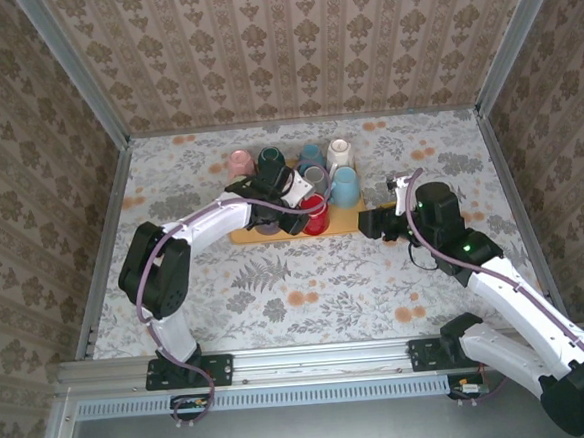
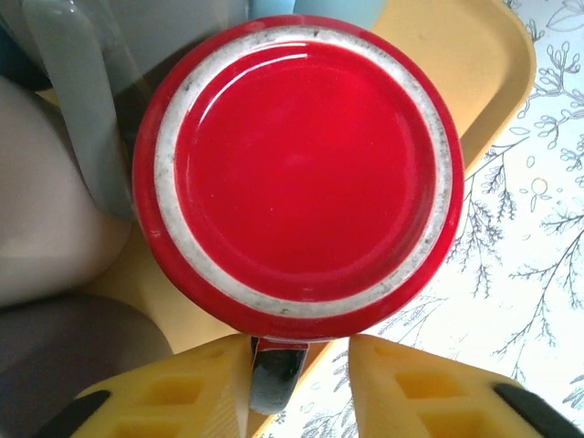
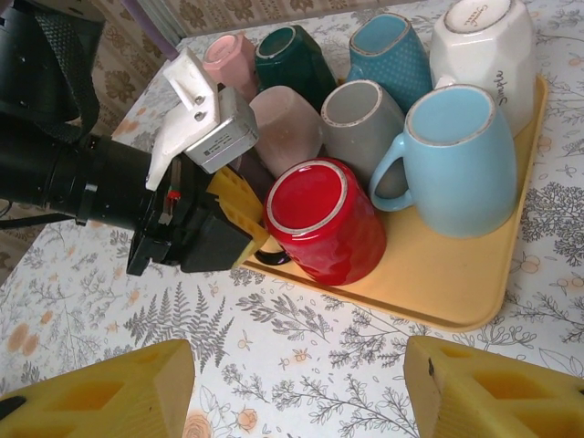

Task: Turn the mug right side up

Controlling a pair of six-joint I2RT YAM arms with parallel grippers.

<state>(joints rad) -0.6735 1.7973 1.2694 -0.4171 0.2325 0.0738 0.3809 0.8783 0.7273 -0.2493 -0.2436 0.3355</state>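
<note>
With the upside-down red mug [image 2: 297, 173] at the tray's [image 2: 484, 73] near edge, close the spread left gripper [image 2: 301, 383] squarely on its handle [image 2: 276, 374], lift clear of neighbouring mugs [image 3: 461, 155] on the tray before rolling upright, leaving the right gripper [image 3: 297, 383] agape beside the tray.

Red ceramic mug [image 3: 324, 219] sits base-up on yellow plastic tray [image 3: 438, 274], near edge. Grey ceramic mug [image 3: 360, 119] behind it, pale-blue ceramic mug [image 3: 461, 160] to R-rear. L gripper [image 2: 301, 379] straddles its handle; R gripper [image 3: 297, 383] R of tray.
</note>
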